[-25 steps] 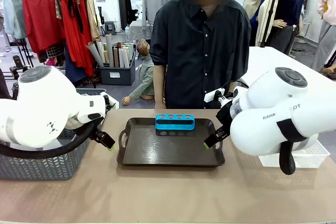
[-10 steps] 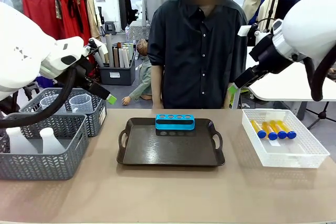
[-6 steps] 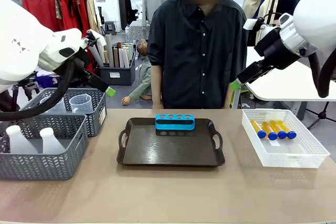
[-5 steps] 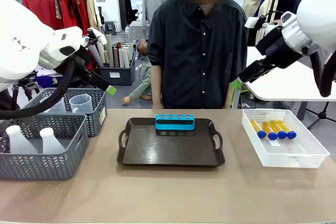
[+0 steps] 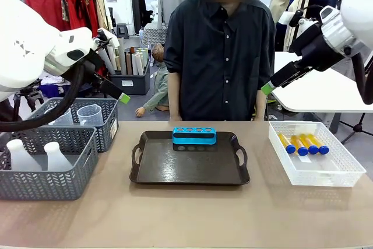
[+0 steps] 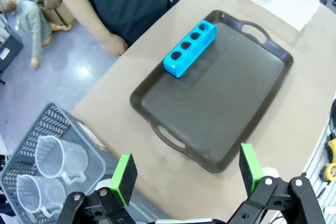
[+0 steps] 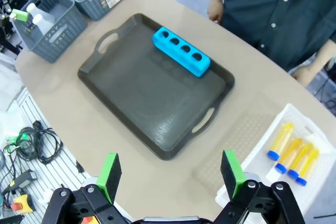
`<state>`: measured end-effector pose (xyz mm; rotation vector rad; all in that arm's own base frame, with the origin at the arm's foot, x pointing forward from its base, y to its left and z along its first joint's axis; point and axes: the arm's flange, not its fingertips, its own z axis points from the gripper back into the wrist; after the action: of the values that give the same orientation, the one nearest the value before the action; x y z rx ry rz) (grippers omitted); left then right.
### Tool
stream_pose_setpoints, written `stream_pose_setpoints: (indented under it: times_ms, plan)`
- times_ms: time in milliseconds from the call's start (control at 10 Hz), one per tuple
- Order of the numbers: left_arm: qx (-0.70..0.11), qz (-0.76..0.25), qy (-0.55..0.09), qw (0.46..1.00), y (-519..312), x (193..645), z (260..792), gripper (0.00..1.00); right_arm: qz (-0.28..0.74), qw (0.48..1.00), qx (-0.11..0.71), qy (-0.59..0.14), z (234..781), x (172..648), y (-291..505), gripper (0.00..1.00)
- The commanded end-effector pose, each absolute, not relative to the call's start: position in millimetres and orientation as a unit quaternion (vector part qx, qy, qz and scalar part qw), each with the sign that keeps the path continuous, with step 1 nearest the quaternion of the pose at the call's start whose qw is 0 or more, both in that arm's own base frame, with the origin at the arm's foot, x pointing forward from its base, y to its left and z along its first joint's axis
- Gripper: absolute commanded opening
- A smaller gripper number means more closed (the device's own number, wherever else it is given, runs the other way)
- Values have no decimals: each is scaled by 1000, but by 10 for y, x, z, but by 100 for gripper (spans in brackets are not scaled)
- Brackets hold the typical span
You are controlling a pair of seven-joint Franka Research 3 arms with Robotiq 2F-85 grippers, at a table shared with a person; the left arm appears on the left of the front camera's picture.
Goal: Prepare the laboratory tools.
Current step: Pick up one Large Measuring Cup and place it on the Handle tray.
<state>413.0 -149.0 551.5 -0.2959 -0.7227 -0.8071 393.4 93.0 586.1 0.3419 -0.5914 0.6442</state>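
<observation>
A blue four-hole tube rack (image 5: 194,135) stands at the far edge of the dark brown tray (image 5: 189,173), also seen as the rack (image 6: 190,48) and the rack (image 7: 181,51) from the wrists. Amber tubes with blue caps (image 5: 303,143) lie in a white basket (image 5: 317,170) on the right; the tubes (image 7: 291,149) show from the right wrist. Clear beakers (image 5: 90,114) and white flasks (image 5: 55,155) sit in grey baskets on the left. My left gripper (image 6: 184,169) hangs open high over the left baskets. My right gripper (image 7: 170,171) hangs open high above the table's right side. Both hold nothing.
A person in a dark shirt (image 5: 224,56) stands at the far side, behind the tray, hands down at the sides. Two grey mesh baskets (image 5: 49,179) stand along the left edge. Bare table lies in front of the tray.
Both arms have lifted up and outward from beside the tray, uncovering the baskets. In the last half second the right gripper drifted slightly right; the left barely moved.
</observation>
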Motion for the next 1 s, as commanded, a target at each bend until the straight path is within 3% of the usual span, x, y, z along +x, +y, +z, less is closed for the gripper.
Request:
stream_pose_setpoints:
  times_ms: [0, 900]
  plan:
    - [-145, -386, -335, 847, -1501, 4119, 5501, 100, 311, 892, 166, -281, 5837, 3943, 945, 100]
    - [-145, -386, -335, 847, -1501, 4119, 5501, 100, 311, 892, 166, -281, 5837, 3943, 945, 100]
